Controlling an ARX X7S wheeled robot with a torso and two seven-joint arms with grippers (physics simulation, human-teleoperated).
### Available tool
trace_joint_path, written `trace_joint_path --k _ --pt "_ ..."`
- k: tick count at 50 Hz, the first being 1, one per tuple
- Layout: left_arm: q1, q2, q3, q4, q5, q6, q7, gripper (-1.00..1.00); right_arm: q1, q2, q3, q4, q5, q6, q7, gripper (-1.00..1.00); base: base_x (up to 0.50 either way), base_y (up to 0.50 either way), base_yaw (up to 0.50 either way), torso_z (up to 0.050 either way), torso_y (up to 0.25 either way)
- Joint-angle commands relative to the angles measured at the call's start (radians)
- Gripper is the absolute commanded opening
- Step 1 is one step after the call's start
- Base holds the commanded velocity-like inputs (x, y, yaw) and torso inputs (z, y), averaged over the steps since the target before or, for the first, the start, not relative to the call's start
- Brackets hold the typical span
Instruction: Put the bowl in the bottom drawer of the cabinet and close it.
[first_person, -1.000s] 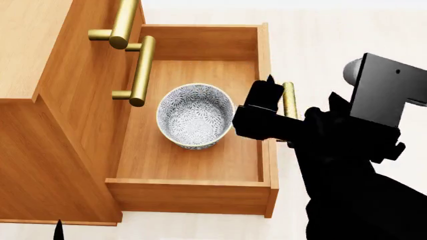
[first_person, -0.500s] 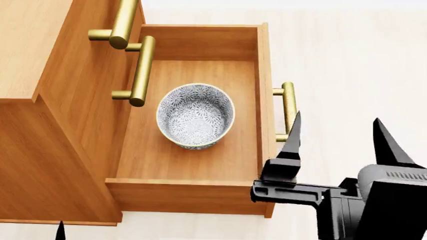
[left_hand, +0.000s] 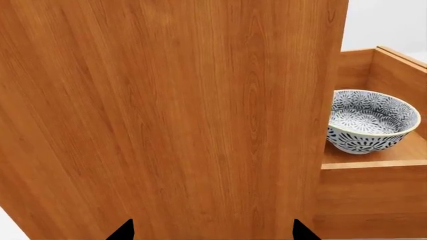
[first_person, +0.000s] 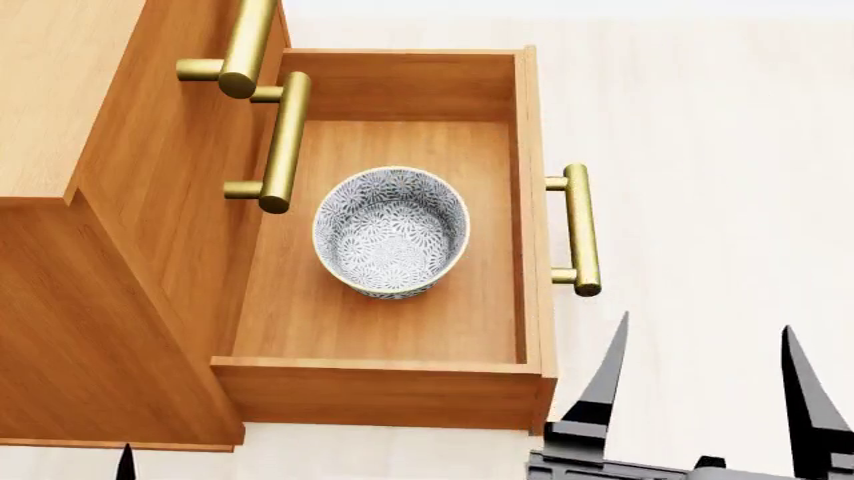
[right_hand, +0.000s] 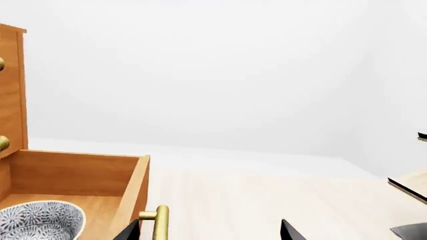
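Patterned bowl (first_person: 391, 232) already sits in the open bottom drawer (first_person: 529, 200), so the right gripper (first_person: 701, 375), fingers apart just beside its handle (first_person: 578, 229), must push it shut.

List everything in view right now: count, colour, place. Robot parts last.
bowl: 1, white-grey with blue-grey floral pattern, upright inside the open bottom drawer.
bottom drawer: 1, orange-brown wood, pulled out of the cabinet.
cabinet: 1, orange-brown wood, left of the drawer.
handles: 3, brass bars; one on the drawer front, two on the upper drawers.
floor: pale wood.
right gripper: 1, black, open, empty, beside the drawer front.
left gripper: 1, black, open, facing the cabinet's side.
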Motion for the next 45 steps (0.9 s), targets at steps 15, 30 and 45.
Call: trace_joint_path --k 15,30,45 --pt "0.002 0.016 -0.021 0.000 -0.002 0.022 0.037 1.00 -0.086 -0.136 0.008 0.261 -0.035 -0.110 -0.068 1.00 0.00 0.00 0.00 0.000 0.000" --pt "0.002 0.013 -0.027 0.006 -0.009 0.021 0.032 1.00 -0.068 -0.254 0.016 0.461 0.028 -0.144 -0.176 1.00 0.00 0.00 0.00 0.000 0.000" --pt "-0.003 0.013 -0.022 0.003 -0.010 0.019 0.030 1.00 -0.058 -0.346 0.037 0.639 0.095 -0.180 -0.274 1.00 0.00 0.00 0.00 0.000 0.000"
